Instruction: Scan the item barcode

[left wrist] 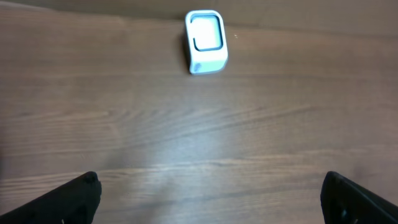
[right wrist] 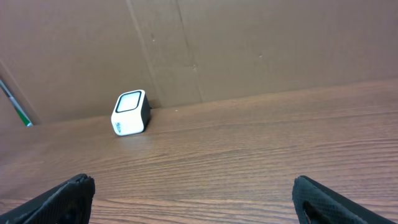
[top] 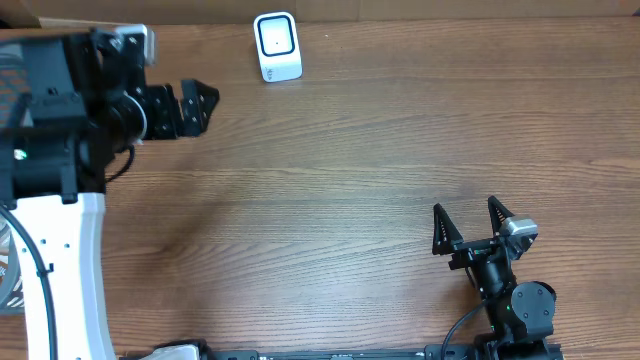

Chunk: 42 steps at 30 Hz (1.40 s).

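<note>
We log a brown wood-grain table [top: 350,180] against a creased cardboard wall [right wrist: 249,43], the rounded white plastic scanner [top: 277,45] at top centre, left gripper [top: 205,108] and right gripper [top: 465,206] both spread wide, holding nothing.

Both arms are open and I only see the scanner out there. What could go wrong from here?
1. No barcoded item shows in any view. The left gripper and right gripper are both open and empty, so there is nothing to scan yet.
2. The scanner is small and stands at the far edge of the table, close to the cardboard wall. The left gripper is the nearer one, and a careless sweep might knock the scanner over.
</note>
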Each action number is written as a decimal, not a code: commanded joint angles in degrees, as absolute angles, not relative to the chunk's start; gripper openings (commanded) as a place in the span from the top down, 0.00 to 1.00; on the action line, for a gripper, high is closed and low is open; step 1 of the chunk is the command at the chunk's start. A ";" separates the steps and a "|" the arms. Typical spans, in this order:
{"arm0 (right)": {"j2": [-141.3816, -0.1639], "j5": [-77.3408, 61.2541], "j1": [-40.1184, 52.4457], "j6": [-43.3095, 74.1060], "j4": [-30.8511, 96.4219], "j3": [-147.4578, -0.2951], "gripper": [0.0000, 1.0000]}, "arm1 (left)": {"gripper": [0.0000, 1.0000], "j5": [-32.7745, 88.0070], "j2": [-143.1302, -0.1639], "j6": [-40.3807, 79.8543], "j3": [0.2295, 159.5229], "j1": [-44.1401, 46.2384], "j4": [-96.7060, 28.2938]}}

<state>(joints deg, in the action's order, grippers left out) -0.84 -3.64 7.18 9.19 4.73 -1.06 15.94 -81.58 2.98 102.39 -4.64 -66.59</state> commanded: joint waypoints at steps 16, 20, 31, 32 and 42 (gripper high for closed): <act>-0.16 -3.70 7.44 9.10 4.54 -0.47 0.00 | 0.00 12.91 -84.01 8.40 126.26 -37.56 -79.68; -0.16 -3.70 7.44 9.10 4.54 -0.47 0.00 | 0.01 7.88 -84.99 16.43 125.80 -43.62 -80.34; -0.16 -3.70 7.44 9.13 4.54 -0.47 0.00 | 0.03 -0.95 -90.74 25.39 125.73 -51.75 -83.44; -0.16 -3.70 7.44 9.10 4.54 -0.47 0.00 | 0.03 -1.65 -91.39 25.82 125.73 -51.88 -83.44; -0.16 -3.70 7.44 9.10 4.54 -0.47 0.00 | 0.05 -2.55 -100.53 23.88 125.67 -51.88 -84.82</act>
<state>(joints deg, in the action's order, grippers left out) -0.84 -3.64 7.18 9.19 4.75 -1.06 -1.15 -97.25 24.03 125.56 -51.53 -83.99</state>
